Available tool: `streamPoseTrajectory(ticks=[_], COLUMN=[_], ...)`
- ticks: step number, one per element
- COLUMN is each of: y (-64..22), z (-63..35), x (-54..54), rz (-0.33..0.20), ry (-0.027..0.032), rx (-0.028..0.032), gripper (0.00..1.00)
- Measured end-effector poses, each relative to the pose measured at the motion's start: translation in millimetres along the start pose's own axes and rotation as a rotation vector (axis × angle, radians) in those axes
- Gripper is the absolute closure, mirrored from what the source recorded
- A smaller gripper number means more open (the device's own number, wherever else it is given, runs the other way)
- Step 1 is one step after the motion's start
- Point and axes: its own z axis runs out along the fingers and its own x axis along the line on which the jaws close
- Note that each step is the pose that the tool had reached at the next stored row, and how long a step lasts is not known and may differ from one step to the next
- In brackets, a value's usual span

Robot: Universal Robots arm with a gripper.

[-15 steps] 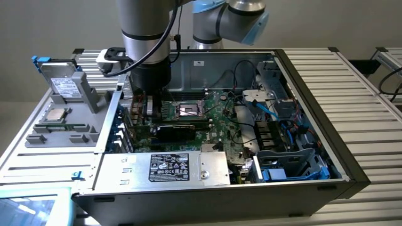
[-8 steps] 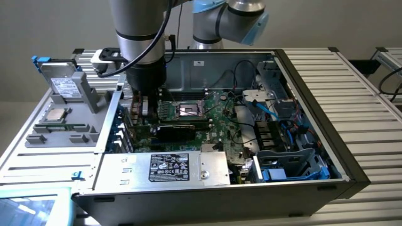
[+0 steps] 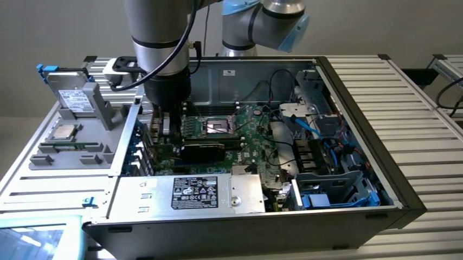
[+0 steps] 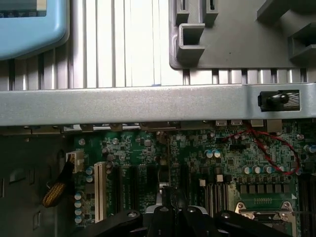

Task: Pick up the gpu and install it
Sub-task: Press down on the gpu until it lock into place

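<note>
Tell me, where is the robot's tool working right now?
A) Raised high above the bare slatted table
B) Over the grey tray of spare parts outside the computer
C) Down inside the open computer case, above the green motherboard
C: in the exterior view the tool reaches down inside the open computer case, just above the green motherboard.

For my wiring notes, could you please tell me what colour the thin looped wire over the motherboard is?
Red. The looped wire shows best in the wrist view, lying over the green motherboard.
</note>
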Motion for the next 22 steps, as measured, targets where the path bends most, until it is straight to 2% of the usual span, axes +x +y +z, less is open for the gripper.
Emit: streamPoseTrajectory(ticks=[9,22], y=[0.0,-0.2], z=[0.5,5.3], x=[0.4,0.4], rz=[0.000,0.000], ry=[0.0001,-0.0036], rx=[-0.0001,-0.0003], gripper=[0.86,0.86])
